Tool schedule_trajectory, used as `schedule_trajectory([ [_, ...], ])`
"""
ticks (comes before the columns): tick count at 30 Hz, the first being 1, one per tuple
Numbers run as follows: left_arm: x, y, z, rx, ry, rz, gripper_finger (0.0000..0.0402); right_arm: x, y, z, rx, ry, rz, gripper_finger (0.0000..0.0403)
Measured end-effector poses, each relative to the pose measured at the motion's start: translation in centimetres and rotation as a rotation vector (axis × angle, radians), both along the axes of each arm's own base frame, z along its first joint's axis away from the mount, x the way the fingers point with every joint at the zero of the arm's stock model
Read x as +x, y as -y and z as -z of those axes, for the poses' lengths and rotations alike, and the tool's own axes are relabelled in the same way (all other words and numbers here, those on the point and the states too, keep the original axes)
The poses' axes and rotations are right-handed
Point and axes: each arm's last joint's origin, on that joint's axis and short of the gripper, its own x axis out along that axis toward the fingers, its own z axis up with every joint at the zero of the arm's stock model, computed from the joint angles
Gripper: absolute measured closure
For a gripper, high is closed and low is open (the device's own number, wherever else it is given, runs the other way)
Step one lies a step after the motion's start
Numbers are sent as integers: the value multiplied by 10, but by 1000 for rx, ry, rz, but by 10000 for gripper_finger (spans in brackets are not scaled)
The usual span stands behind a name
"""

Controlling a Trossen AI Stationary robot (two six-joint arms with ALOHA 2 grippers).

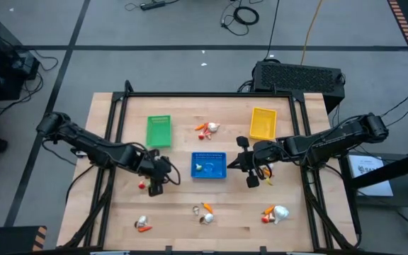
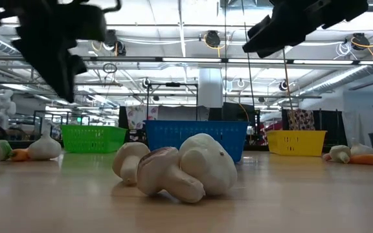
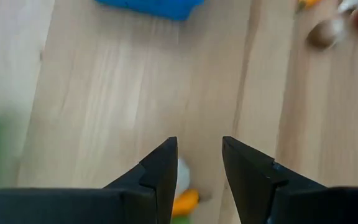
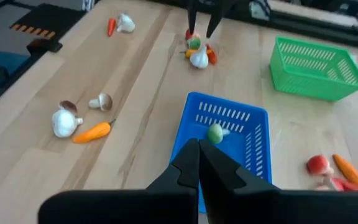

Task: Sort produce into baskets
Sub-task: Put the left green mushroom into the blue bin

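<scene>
My left end effector (image 1: 154, 185), fingers parted and empty, hovers over the produce cluster (image 4: 197, 51) at the blue basket's (image 1: 209, 165) nine o'clock, so next I descend and grip one piece, while my right end effector (image 1: 250, 177) waits closed at its three o'clock.

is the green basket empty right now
Yes, in the right wrist view the green basket shows only its bare perforated floor, while the blue basket already holds a small green and white piece.

baskets: 3 – green (image 1: 159, 131), blue (image 1: 209, 165), yellow (image 1: 263, 123) | arms: 2 | produce clusters on table: 6
</scene>
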Motion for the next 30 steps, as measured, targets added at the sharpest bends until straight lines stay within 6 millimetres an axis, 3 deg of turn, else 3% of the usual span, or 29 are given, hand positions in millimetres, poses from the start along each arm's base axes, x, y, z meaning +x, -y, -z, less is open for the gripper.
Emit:
schedule_trajectory([
  [7, -19, 7, 5, -31, -171, -143, 267, 0, 0, 0, -17, 1, -10, 403],
  [14, -25, 18, 7, -54, -186, -167, 267, 0, 0, 0, -29, 2, -16, 403],
  [30, -46, 20, 39, -68, -290, -277, 267, 0, 0, 0, -32, 3, -18, 403],
])
